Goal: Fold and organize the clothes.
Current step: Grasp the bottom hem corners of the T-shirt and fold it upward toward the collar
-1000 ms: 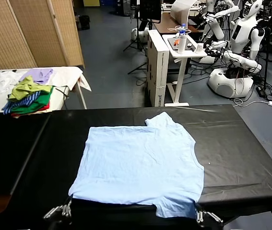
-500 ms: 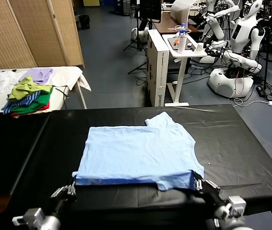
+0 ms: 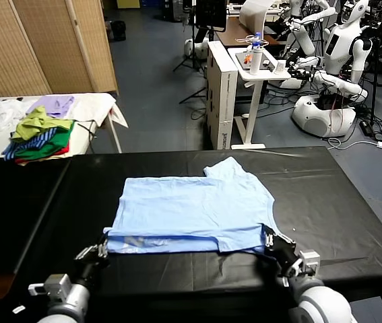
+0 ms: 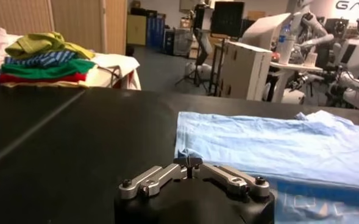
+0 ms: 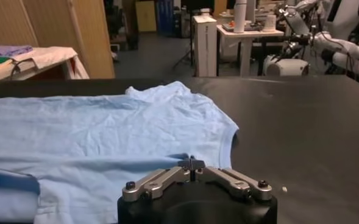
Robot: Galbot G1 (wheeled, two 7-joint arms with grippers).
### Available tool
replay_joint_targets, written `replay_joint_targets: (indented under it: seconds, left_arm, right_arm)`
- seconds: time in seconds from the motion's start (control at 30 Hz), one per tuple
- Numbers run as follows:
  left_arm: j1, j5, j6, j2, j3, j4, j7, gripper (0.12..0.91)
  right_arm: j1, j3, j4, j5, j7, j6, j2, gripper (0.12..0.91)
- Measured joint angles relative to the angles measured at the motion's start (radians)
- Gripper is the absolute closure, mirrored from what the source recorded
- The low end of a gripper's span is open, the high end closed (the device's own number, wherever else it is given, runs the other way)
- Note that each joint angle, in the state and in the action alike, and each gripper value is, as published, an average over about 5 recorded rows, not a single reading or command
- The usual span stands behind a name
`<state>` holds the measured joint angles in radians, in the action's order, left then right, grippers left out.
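The left gripper (image 3: pixel 98 252) is closed on the near left corner of the T-shirt (image 3: pixel 194 212), and the right gripper (image 3: pixel 271 243) is pinched on its near right corner. Both corners are raised off the black table (image 3: pixel 332 208) and carried toward the far side, so the near edge of the shirt lies doubled over as a darker strip. Faint white lettering shows on that strip, but it cannot be read. The rest of the shirt lies flat in the middle of the table, one sleeve pointing away.

The left wrist view shows a heap of clothes (image 4: pixel 42 58) on a side table. The head view adds a lilac cloth (image 3: pixel 56 104) behind that heap and a white stand (image 3: pixel 251 74) holding a bottle (image 3: pixel 256 54).
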<state>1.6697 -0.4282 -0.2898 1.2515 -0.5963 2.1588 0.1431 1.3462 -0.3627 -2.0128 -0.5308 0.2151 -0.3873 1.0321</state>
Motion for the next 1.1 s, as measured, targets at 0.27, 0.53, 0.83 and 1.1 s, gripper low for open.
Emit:
replay_joint_targets:
  seconds: [0.27, 0.53, 0.83, 1.1]
  left_arm:
    - [-0.026, -0.001, -0.009, -0.021, 0.004, -0.017, 0.000, 0.883]
    - [-0.059, -0.002, -0.012, -0.051, 0.019, -0.047, -0.001, 0.883]
    - [-0.093, -0.006, -0.015, -0.090, 0.033, -0.085, -0.007, 0.883]
    - [-0.125, -0.008, -0.015, -0.109, 0.057, -0.111, -0.011, 0.883]
  right_arm:
    - [-0.017, 0.004, 0.019, 0.004, 0.001, -0.005, 0.008, 0.886]
    - [-0.017, 0.004, 0.027, 0.011, 0.002, -0.007, 0.020, 0.886]
    - [-0.001, -0.006, 0.028, 0.020, 0.003, -0.009, 0.035, 0.886]
    - [0.005, -0.010, 0.029, 0.027, 0.005, -0.009, 0.048, 0.886]
